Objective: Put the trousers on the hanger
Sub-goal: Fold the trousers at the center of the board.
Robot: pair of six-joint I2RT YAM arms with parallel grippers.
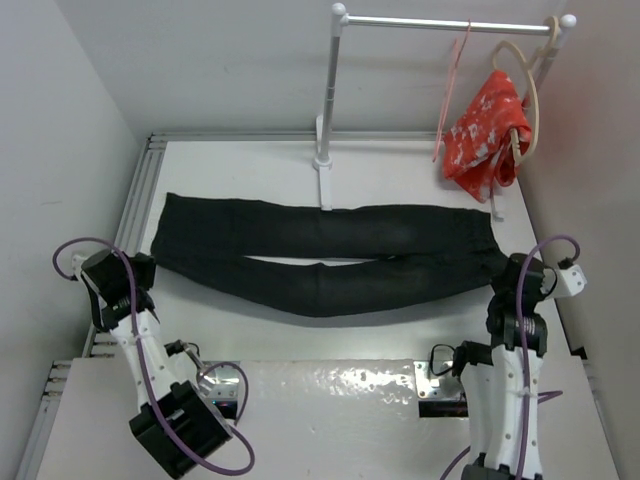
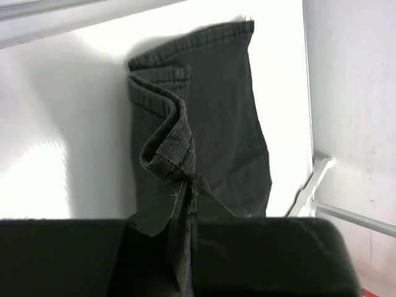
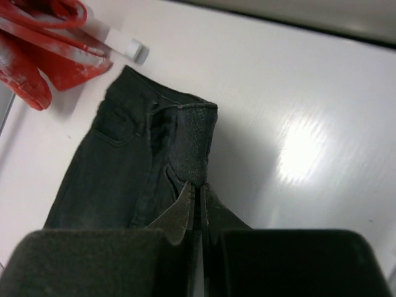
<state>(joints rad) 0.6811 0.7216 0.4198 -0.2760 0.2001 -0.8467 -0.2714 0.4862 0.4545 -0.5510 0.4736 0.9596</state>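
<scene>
Top external: trousers (image 1: 320,255) partly lifted off desk (image 1: 400,175) just before the rack (image 1: 327,100), hanger (image 1: 452,90) hung on it. Left tool (image 2: 185,184) pinches hem end, right tool (image 3: 198,187) waistband. Both clamped, likely for a taut lift.

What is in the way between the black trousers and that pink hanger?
Nothing visible blocks the path. The trousers are partly lifted off the table; the hanger hangs on the rail, with a red cloth close beside it.

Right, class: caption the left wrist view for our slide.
Left gripper pinching a raised hem of the black trousers on the white table.
</scene>
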